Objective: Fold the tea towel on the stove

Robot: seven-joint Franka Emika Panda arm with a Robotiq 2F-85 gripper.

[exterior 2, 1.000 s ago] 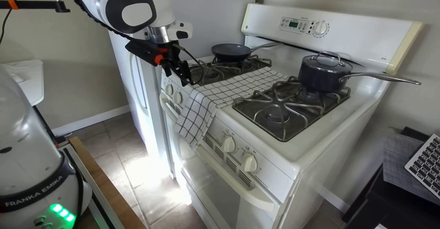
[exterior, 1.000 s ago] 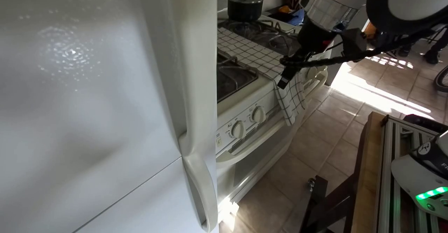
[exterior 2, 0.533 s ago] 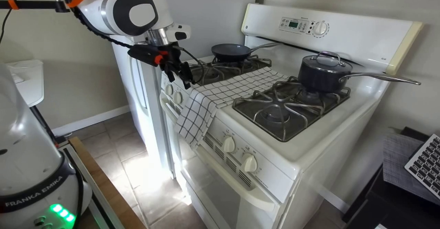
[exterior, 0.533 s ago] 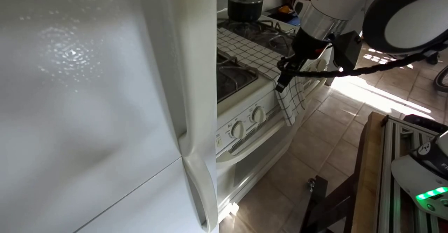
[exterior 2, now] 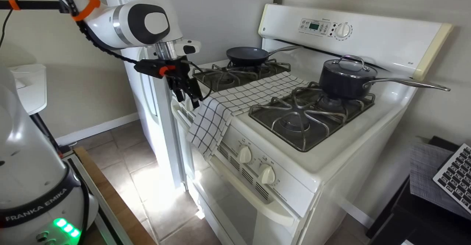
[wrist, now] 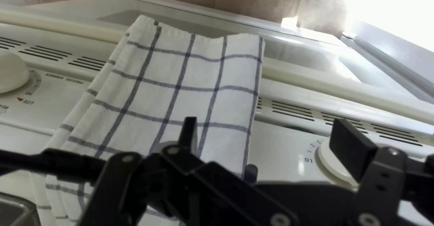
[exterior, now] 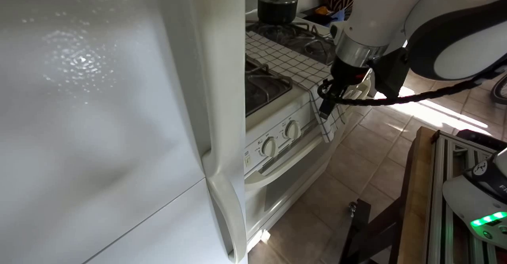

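We see the checked tea towel (exterior 2: 254, 92) lying across the white stove (exterior 2: 312, 164) between its two dark grates (exterior 2: 298, 106), a frying pan (exterior 2: 247, 55) on one and a lidded saucepan (exterior 2: 341, 81) on the other, its near end hanging over the front edge, in front of the oven handle (exterior 2: 270, 211). Close to that end, the gripper (wrist: 270, 142) has its fingers (wrist: 351, 148) released and spread wide; whether they touch the towel we cannot tell. We see a sunlit tiled floor (exterior 2: 121, 147), with a tall fridge (exterior: 99, 117) just beside the stove.
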